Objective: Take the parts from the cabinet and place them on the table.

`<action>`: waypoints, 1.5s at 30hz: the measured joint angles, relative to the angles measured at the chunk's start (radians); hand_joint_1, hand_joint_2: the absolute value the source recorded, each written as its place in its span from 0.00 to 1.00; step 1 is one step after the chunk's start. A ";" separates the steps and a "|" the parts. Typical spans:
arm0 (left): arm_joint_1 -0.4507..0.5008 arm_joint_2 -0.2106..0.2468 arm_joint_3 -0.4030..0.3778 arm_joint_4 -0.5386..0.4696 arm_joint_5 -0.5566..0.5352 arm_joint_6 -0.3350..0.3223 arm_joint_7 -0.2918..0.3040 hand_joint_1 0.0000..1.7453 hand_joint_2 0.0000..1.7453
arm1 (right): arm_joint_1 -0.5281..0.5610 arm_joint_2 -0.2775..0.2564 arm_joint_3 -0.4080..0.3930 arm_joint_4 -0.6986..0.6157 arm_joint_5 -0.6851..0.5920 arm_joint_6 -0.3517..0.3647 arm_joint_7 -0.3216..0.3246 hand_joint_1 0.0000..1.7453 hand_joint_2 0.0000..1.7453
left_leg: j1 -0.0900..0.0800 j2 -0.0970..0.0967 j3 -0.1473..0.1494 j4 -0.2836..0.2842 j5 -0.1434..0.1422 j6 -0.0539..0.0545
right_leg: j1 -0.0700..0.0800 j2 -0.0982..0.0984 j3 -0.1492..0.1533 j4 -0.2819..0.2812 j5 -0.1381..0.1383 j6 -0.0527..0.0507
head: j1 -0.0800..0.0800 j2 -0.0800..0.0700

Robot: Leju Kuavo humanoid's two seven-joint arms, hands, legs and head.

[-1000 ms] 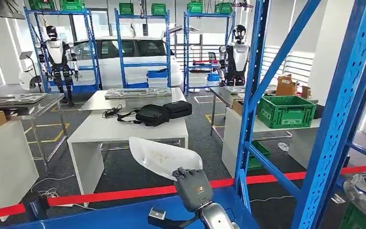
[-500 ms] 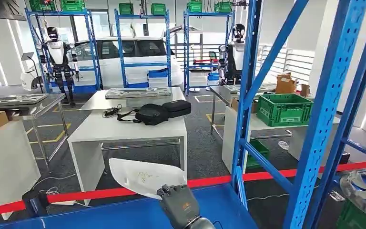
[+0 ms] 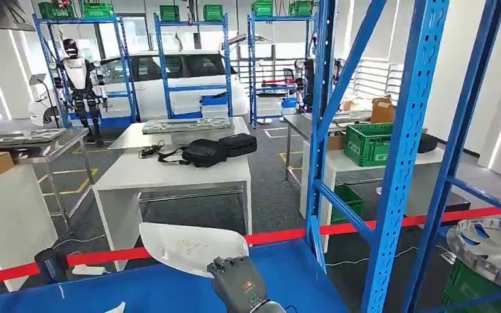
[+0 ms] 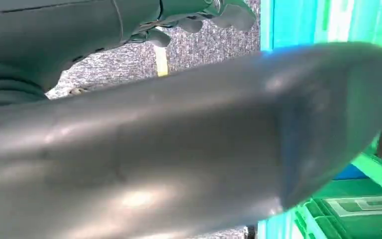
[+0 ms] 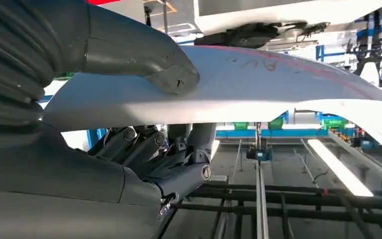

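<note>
A: What is the right hand (image 3: 239,285) doing?
B: It holds the white part (image 3: 189,246), thumb on one side, fingers (image 5: 149,149) on the other. The part sticks out past the hand, over the blue shelf (image 3: 163,287).
A: And the left hand?
B: Can't tell.
A: What step is this?
B: Carrying, I think. Next, reach the white table (image 3: 169,176) beyond the hand and set the part down

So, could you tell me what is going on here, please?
The right robot hand grips a white curved part, fingers on top and thumb beneath, holding it above the blue cabinet shelf. The white table with black bags stands beyond the red tape; the part is not yet there.
</note>
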 joint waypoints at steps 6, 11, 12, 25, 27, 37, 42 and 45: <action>-0.002 -0.001 0.000 0.000 0.000 0.000 0.000 0.00 0.00 | -0.002 -0.004 0.002 0.002 -0.007 -0.002 -0.001 0.97 1.00 | 0.005 0.007 -0.048 -0.014 0.053 0.042 | -0.007 0.000 -0.047 0.097 -0.107 0.035 | 0.002 0.000; 0.000 -0.002 0.000 0.000 0.000 0.002 0.000 0.00 0.00 | 0.005 -0.006 0.006 0.005 -0.008 -0.003 -0.002 0.97 1.00 | 0.003 0.010 -0.131 -0.005 0.110 0.042 | -0.009 0.000 -0.041 0.272 -0.136 0.039 | 0.004 0.000; -0.001 -0.002 0.000 0.000 0.000 0.002 0.000 0.00 0.00 | 0.005 -0.006 0.007 0.005 -0.008 -0.003 -0.002 0.97 1.00 | 0.003 0.010 -0.144 -0.001 0.118 0.040 | -0.008 0.000 0.006 0.212 -0.105 0.036 | 0.004 0.000; 0.000 0.000 0.000 0.002 0.000 0.005 0.003 0.00 0.00 | 0.004 -0.003 0.010 0.006 -0.008 -0.008 -0.003 0.97 1.00 | 0.011 0.007 -0.238 0.307 -0.047 -0.028 | -0.005 -0.004 0.053 -0.029 -0.031 -0.020 | -0.001 0.000; 0.000 0.000 0.000 0.002 0.000 0.005 0.003 0.00 0.00 | 0.006 -0.003 0.011 0.006 -0.009 -0.007 -0.003 0.97 1.00 | 0.012 0.007 -0.179 0.263 0.024 -0.030 | -0.007 -0.004 0.022 -0.024 -0.010 -0.013 | -0.002 0.000; -0.006 -0.001 0.000 0.002 -0.001 0.005 0.008 0.00 0.00 | 0.005 -0.009 0.016 0.011 -0.013 -0.009 -0.010 0.97 1.00 | 0.006 0.009 -0.051 -0.002 0.048 0.043 | -0.011 -0.003 -0.063 0.081 -0.084 0.040 | 0.002 0.000; -0.005 0.000 0.000 0.002 -0.001 0.006 0.006 0.00 0.00 | 0.019 -0.011 0.017 0.012 -0.018 -0.010 -0.009 0.97 1.00 | -0.001 0.009 -0.141 0.006 0.112 0.046 | -0.006 -0.003 -0.050 0.276 -0.121 0.030 | 0.003 0.000; -0.005 -0.004 0.000 0.002 -0.001 0.008 0.007 0.00 0.00 | 0.015 -0.009 0.018 0.011 -0.018 -0.012 -0.017 0.97 1.00 | -0.004 0.009 -0.172 0.013 0.141 0.038 | 0.011 -0.004 0.146 0.028 -0.130 0.000 | 0.004 0.000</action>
